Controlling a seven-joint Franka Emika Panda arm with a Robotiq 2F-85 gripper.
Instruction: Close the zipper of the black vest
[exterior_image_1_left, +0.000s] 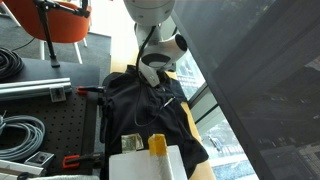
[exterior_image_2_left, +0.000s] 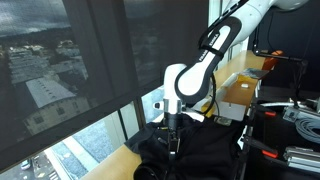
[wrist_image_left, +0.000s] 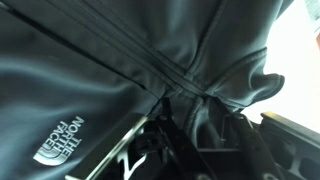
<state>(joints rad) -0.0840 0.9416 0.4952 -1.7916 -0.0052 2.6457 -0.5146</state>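
The black vest (exterior_image_1_left: 150, 112) lies crumpled on a wooden table and also shows in the other exterior view (exterior_image_2_left: 205, 155). My gripper (exterior_image_1_left: 151, 74) points down into its upper part in both exterior views (exterior_image_2_left: 175, 128). In the wrist view the vest (wrist_image_left: 90, 70) fills the frame, with a white logo (wrist_image_left: 55, 140) at lower left. The zipper (wrist_image_left: 140, 55) runs as a thin seam diagonally down to my gripper (wrist_image_left: 190, 100). The fingers are partly open and opening at a fold of fabric at the seam's end, and the cloth lies in folds toward them. The pull tab is hidden.
A yellow item (exterior_image_1_left: 158, 143) and a white box (exterior_image_1_left: 146, 165) sit at the vest's lower end. A perforated black board with cables (exterior_image_1_left: 30, 125) and red clamps (exterior_image_1_left: 82, 93) lies beside the table. A window (exterior_image_2_left: 70, 90) borders the table.
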